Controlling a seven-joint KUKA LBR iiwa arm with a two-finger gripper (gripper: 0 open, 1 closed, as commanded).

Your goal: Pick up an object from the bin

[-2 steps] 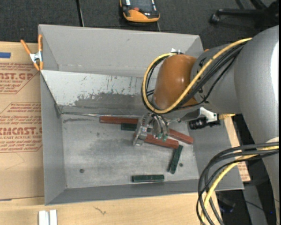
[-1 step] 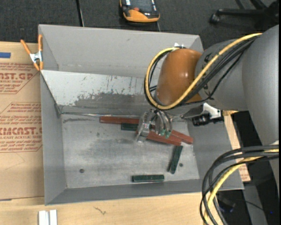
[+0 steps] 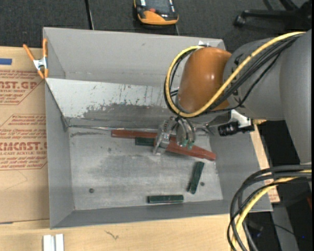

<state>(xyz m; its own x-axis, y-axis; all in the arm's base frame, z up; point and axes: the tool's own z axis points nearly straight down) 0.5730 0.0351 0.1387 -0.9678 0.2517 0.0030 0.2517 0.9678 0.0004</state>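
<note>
Your claw [image 3: 172, 139] sat low over the middle of the long reddish-brown strip [image 3: 126, 134], which lay across the floor of the bin [image 3: 94, 182]. You could not tell whether it was wide or narrow. A short dark green bar [image 3: 145, 140] lay just beside it.

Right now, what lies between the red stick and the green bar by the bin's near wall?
In the camera view, only bare floor lies between the red stick and that green bar; the tilted bar sits aside.
</note>
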